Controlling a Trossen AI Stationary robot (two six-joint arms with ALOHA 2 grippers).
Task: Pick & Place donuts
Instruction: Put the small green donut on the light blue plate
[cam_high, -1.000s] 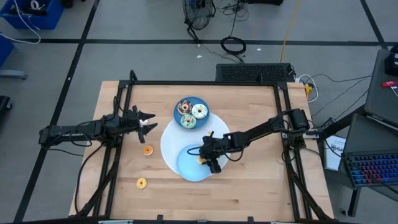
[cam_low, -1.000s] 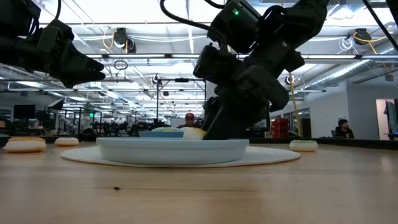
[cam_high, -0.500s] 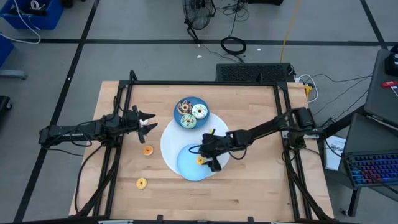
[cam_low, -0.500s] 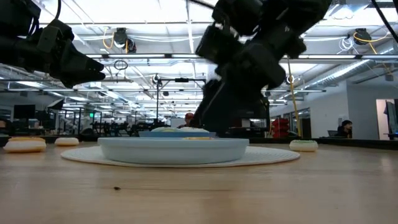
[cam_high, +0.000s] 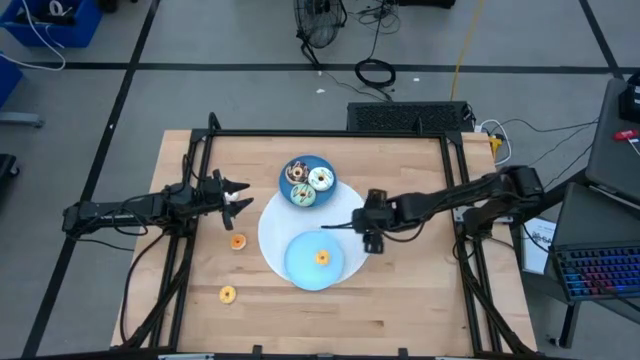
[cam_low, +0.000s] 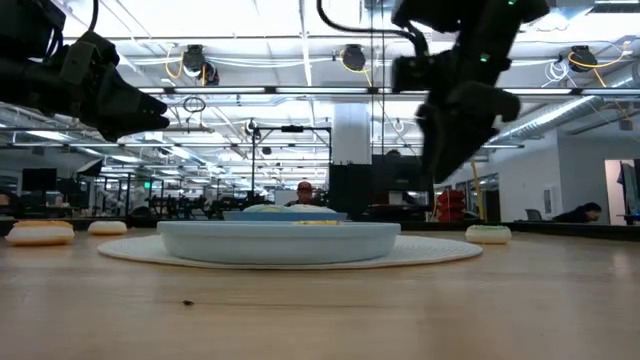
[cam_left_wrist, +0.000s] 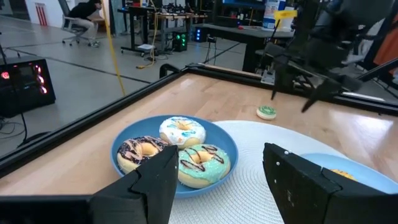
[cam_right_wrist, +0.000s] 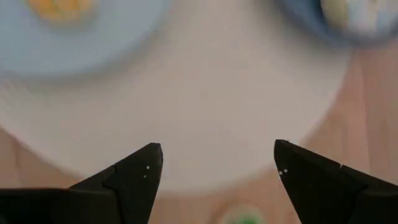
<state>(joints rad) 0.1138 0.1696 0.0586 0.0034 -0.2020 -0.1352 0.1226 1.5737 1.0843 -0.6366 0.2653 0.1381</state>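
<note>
Right pincer (cam_high: 357, 226), fingers spread wide and holding nothing, hangs above the white mat's (cam_high: 275, 228) 3 o'clock edge. One small orange donut (cam_high: 321, 258) lies on the light blue plate (cam_high: 300, 268). Left pincer (cam_high: 240, 195) waits, wide, at the worktop's (cam_high: 400, 310) 9 o'clock side.

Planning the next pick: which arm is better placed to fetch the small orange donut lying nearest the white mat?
Left. The left end effector hovers open close beside that orange donut; the right end effector is across the mat.

Overhead, table-level, two wrist views
</note>
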